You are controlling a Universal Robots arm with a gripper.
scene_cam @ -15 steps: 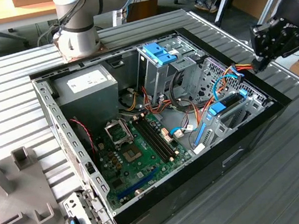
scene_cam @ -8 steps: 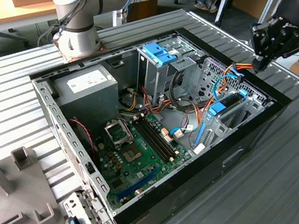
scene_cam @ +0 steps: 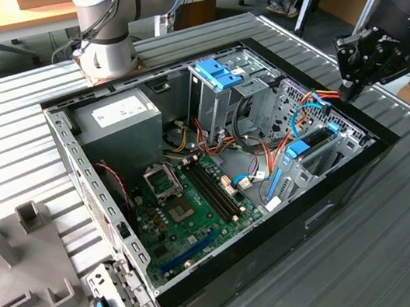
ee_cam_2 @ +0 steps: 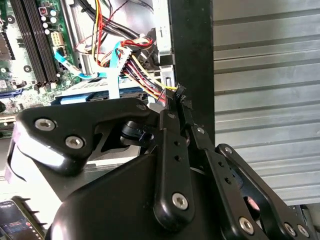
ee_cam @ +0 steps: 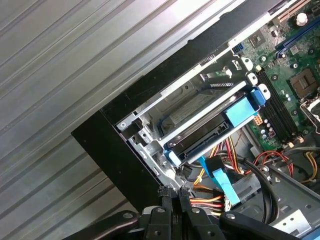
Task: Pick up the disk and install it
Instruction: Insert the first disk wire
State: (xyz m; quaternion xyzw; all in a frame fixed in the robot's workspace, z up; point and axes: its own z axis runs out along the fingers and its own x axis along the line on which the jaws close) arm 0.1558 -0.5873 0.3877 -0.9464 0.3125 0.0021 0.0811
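Over at the exterior view's right, the pincer (scene_cam: 346,90) hangs at the rim of the open computer case (scene_cam: 338,196), which sits on the ribbed metal desk (scene_cam: 408,238). In both wrist views its black fingertips (ee_cam: 164,194) look nearly closed with cables between them, though from this angle I would not swear to it. They grip a bundle of red, yellow and orange cables (ee_cam: 207,201) at the case wall.

Beside it, the disk (scene_cam: 314,137) is already seated in the low metal bay in that corner of the case, just below and inward of the pincer and not touching it. In the first wrist view the disk (ee_cam: 202,137) lies flat. Its long axis runs parallel to the black case wall beside it. One end sits close to the pincer and the cables. The other end, with the broad blue tab (ee_cam: 242,107), points toward the motherboard (scene_cam: 190,203) and its memory slots. Blue rails edge its sides.

As for writing, a white sticker (scene_cam: 121,112) lies on top of the grey power supply (scene_cam: 118,128) at the far side of the case. I can see dark print on it but cannot read a word. No legible label shows on the disk.
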